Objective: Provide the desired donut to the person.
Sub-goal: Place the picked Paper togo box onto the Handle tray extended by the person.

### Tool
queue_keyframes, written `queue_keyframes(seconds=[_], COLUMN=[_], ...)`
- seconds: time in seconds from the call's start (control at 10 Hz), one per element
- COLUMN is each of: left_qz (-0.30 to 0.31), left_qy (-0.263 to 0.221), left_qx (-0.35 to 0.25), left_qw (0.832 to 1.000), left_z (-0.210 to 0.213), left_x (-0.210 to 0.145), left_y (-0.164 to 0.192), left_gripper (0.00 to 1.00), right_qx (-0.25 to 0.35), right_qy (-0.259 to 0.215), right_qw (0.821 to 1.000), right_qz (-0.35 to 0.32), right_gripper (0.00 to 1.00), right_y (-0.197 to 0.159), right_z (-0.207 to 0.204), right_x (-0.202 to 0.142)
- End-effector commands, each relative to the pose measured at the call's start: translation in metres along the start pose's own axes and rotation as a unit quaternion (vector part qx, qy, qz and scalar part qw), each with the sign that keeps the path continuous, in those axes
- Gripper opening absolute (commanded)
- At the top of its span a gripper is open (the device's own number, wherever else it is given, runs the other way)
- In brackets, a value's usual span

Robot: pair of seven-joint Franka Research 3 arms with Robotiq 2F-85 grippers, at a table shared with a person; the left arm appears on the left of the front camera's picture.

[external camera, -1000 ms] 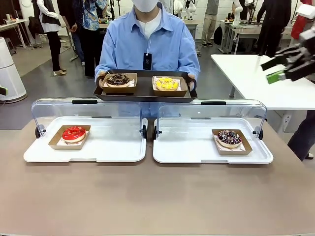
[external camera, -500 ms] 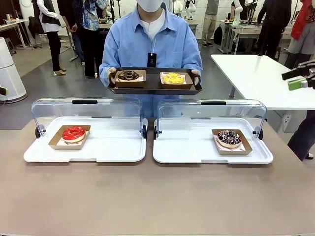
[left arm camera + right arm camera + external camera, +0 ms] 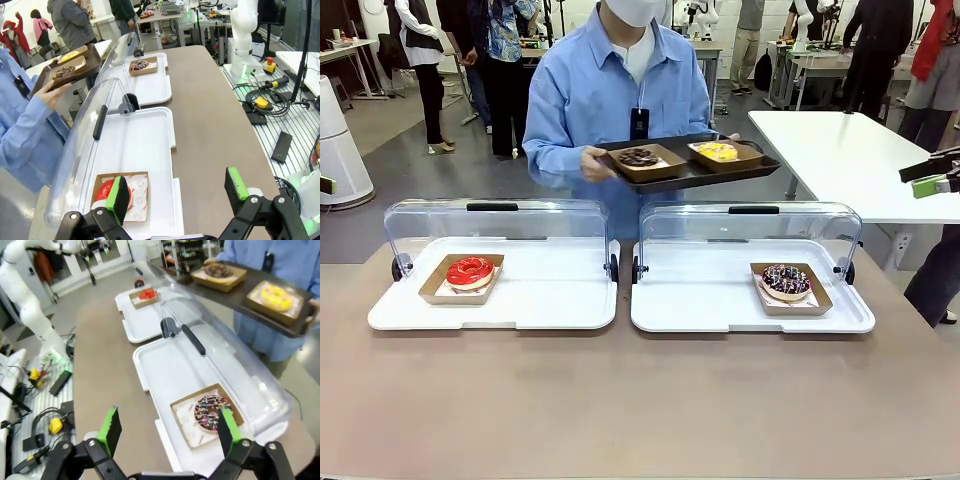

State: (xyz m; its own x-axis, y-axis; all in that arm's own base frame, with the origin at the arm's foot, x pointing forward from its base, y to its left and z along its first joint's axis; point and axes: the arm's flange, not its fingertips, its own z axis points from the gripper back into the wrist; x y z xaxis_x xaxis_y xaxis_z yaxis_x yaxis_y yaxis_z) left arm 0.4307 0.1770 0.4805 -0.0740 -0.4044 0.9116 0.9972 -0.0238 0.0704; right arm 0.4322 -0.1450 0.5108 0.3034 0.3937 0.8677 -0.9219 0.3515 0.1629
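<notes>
Looking across the brown table (image 3: 640, 410) from my station, I see the person in a light blue button-up shirt (image 3: 620, 90) standing at the far side, turned a little toward my right. One hand (image 3: 597, 165) grips the near left edge of a dark rectangular serving tray (image 3: 692, 175), tilted and held at chest height. On it sit two brown cardboard trays, one with a chocolate donut (image 3: 638, 157), the other with a yellow-iced donut (image 3: 717, 151).

On the table in front of me lie two white plastic display trays side by side, each with its clear domed lid (image 3: 495, 228) swung up at the far edge. The left display tray (image 3: 540, 300) holds a red-glazed donut (image 3: 470, 270) in a cardboard tray near its left end. The right display tray (image 3: 710, 300) holds a chocolate donut with coloured sprinkles (image 3: 786, 280) in a cardboard tray near its right end.

My right gripper (image 3: 932, 178) shows at the right edge of the front view, high and well away from the donuts; its wrist view shows the jaws spread wide above the sprinkled donut, nothing between them. My left gripper (image 3: 177, 192) hangs high to the left of the left display tray, jaws likewise released and empty, the red donut partly behind one green pad (image 3: 119, 196) in its wrist view.
</notes>
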Motion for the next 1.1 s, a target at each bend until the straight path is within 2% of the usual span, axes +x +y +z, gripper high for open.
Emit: queue_keyframes(seconds=[0.0, 1.0], left_qz=[-0.001, -0.001], left_qy=[-0.001, -0.001], left_qx=[-0.001, -0.001], left_qw=[1.000, 1.000], left_z=[0.0016, 0.0016], left_x=[0.0018, 0.0018], left_y=[-0.0013, -0.0013], left_gripper=[1.00, 1.00], right_qx=[0.007, 0.007], right_qy=[0.007, 0.007], right_qw=[1.000, 1.000], right_qz=[-0.003, -0.003], right_gripper=[1.00, 1.00], right_y=[0.0032, 0.0032], right_z=[-0.0060, -0.0060], right_x=[-0.0016, -0.0016])
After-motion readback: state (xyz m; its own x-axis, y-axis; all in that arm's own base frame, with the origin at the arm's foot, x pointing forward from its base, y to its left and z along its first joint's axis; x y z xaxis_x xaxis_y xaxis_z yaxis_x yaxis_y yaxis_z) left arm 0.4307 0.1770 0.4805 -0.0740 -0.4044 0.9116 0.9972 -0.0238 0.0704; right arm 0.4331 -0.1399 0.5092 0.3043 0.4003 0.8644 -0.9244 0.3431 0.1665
